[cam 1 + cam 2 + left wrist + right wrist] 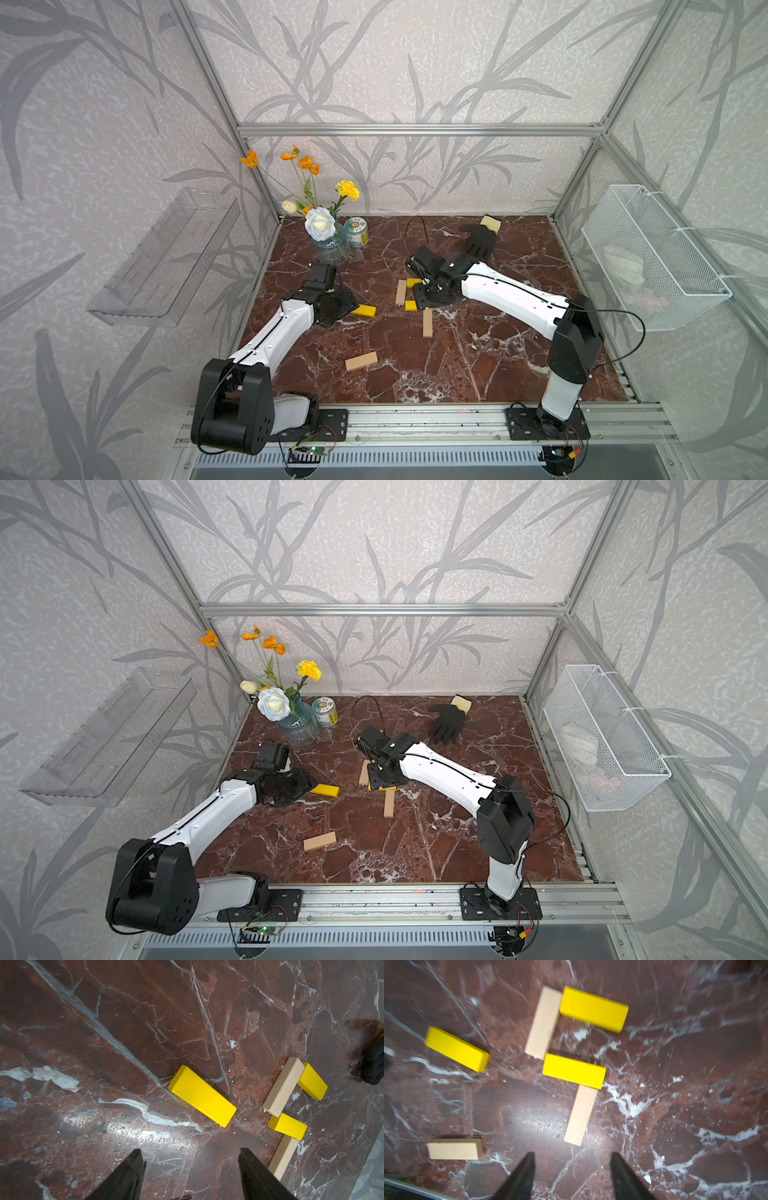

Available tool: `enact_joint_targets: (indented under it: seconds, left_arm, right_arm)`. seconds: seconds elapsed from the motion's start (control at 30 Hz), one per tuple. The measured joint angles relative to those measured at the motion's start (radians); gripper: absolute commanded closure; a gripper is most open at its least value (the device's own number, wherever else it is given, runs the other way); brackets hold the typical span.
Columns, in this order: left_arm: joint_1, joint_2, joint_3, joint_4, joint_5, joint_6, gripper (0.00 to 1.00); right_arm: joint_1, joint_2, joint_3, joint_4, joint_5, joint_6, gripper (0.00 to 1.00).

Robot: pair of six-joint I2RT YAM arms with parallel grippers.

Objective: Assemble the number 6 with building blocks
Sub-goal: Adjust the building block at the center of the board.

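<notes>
Right gripper (572, 1169): released, empty; partial number 6 (574, 1070) just ahead.
Left gripper (190, 1167): released; spare yellow bar (202, 1096) ahead, likely next.

A lab test cell is posing as a home. Aluminium framing (415, 130) is standing behind the flower vase (332, 248), with leafy wallpaper (415, 62) hanging around it.

Table (498, 365) red-brown marble, white veins; yellow blocks (593, 1008); pale wood blocks (543, 1022).
</notes>
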Motion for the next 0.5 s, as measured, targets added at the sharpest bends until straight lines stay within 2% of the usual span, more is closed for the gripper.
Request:
enact_joint_targets:
  seconds: [0.17,0.33,0.5]
  left_arm:
    - [0.0,0.005,0.0,0.008,-0.001,-0.01,0.26]
    - [0.0,0.005,-0.002,0.014,-0.003,-0.016,0.26]
    - [0.0,0.005,-0.018,0.016,-0.005,-0.021,0.26]
  right_arm:
    - [-0.002,0.106,0.102,0.0,-0.072,-0.05,1.0]
    - [-0.002,0.239,0.057,0.031,-0.167,-0.04,1.0]
    - [-0.001,0.294,0.023,0.047,-0.209,-0.023,1.0]
